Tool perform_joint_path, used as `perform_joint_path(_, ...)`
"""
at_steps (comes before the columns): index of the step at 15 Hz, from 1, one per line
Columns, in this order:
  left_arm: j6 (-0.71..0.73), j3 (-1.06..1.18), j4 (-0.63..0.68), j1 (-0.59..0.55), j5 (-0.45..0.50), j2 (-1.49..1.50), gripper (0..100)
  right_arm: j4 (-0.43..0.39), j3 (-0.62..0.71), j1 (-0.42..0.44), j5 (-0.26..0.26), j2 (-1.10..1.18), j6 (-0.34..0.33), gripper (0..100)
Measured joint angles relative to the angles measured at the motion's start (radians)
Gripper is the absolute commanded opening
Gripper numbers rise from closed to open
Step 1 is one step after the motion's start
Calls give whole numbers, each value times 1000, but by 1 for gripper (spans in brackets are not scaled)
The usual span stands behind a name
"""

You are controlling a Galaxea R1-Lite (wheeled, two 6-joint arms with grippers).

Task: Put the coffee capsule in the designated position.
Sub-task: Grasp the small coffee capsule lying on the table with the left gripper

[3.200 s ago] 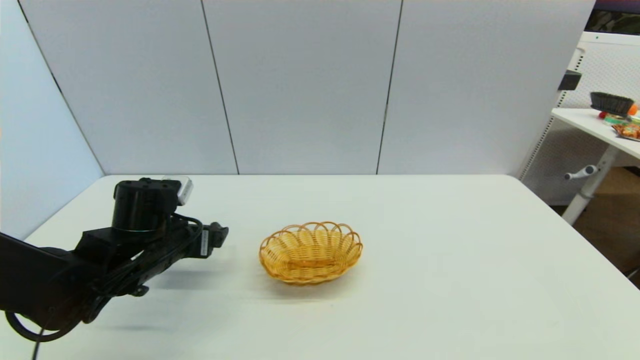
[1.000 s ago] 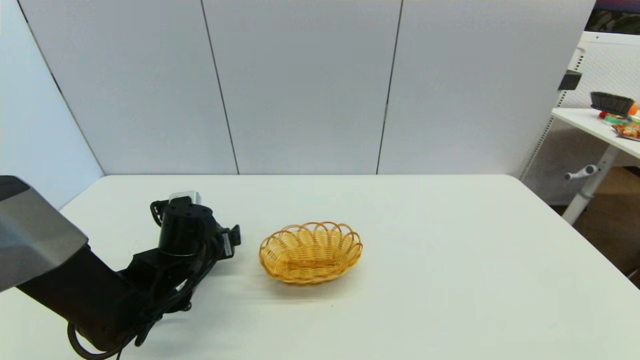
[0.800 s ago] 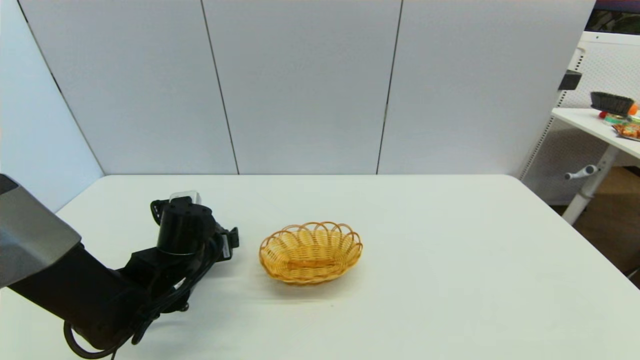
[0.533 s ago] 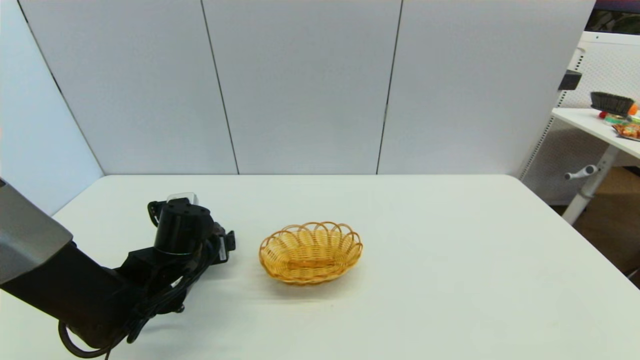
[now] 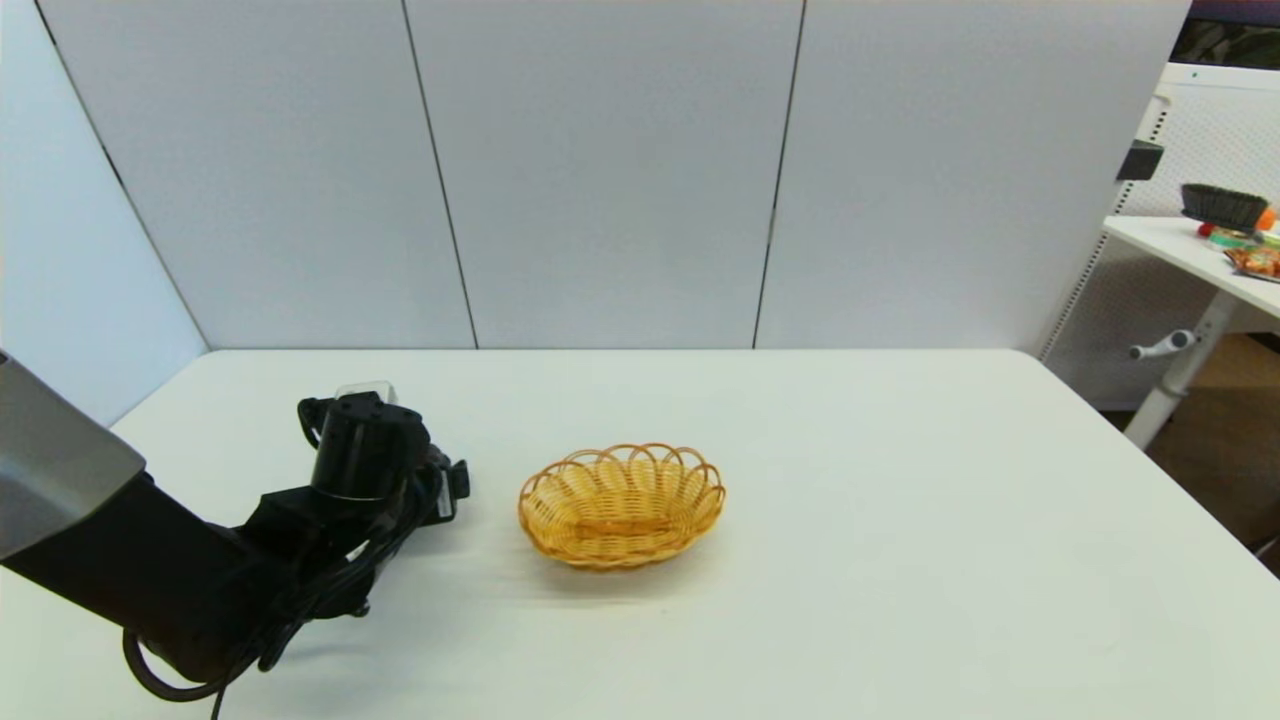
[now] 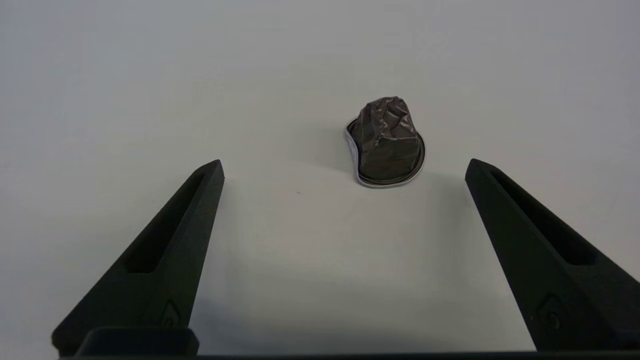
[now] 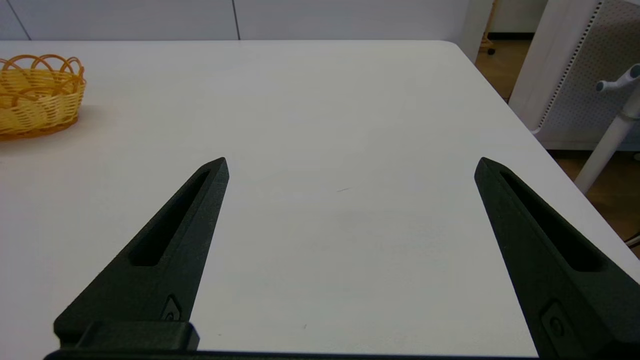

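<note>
Reaching low over the surface (image 5: pixel 900 560) at about eight o'clock in the head view, the left hand (image 6: pixel 344 167) is pointing forward and slightly down with its fingers (image 6: pixel 165 250) spread wide and gripping nothing. The coffee capsule (image 6: pixel 387 142) is lying on the surface just past the fingertips, nearer the one at three o'clock and touching neither; its dark crumpled body is facing up. The wicker basket (image 5: pixel 621 505) is sitting just beside that arm, toward three o'clock. The right hand (image 7: pixel 350 167) is hovering wide open and empty, well apart from the basket.
</note>
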State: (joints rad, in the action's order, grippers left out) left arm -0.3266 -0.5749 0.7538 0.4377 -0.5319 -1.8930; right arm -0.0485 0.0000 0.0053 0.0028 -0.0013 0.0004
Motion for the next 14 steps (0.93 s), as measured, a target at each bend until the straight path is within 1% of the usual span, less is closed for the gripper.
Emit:
perform_joint_path(2,-3,-18,-36,-1,0,-1,100,0,0,0,0,0,0,100)
perform_joint_path(14,-7,-31,-37,-2,3,-25,100,0,0,0,0,0,0,100)
